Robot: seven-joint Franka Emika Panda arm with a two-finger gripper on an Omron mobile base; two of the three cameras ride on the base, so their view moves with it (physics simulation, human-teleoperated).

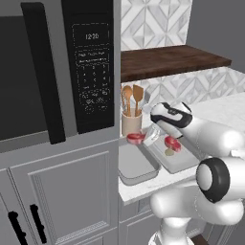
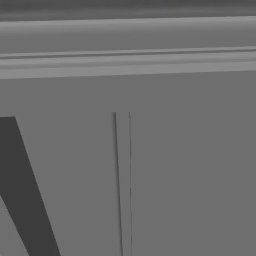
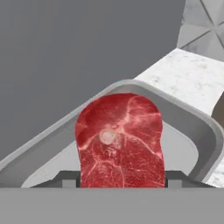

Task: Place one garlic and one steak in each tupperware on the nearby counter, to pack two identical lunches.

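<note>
My gripper (image 1: 138, 139) is shut on a red marbled steak (image 1: 134, 139) and holds it just above the far end of the left tupperware (image 1: 143, 174), a shallow grey tray on the white counter (image 1: 225, 107). In the hand view the steak (image 3: 120, 140) hangs between my fingertips (image 3: 65, 179), over the tray's rounded corner (image 3: 192, 116). The right tupperware (image 1: 184, 165) holds a second steak (image 1: 173, 143) with a small pale garlic (image 1: 169, 153) beside it. My forearm covers part of that tray.
A beige jar of wooden utensils (image 1: 131, 122) stands just behind the left tray. A tall grey cabinet with a black microwave panel (image 1: 93, 67) rises at the left. A dark wooden shelf (image 1: 167, 60) hangs above. The right base view faces a grey cabinet panel (image 2: 175, 165) up close.
</note>
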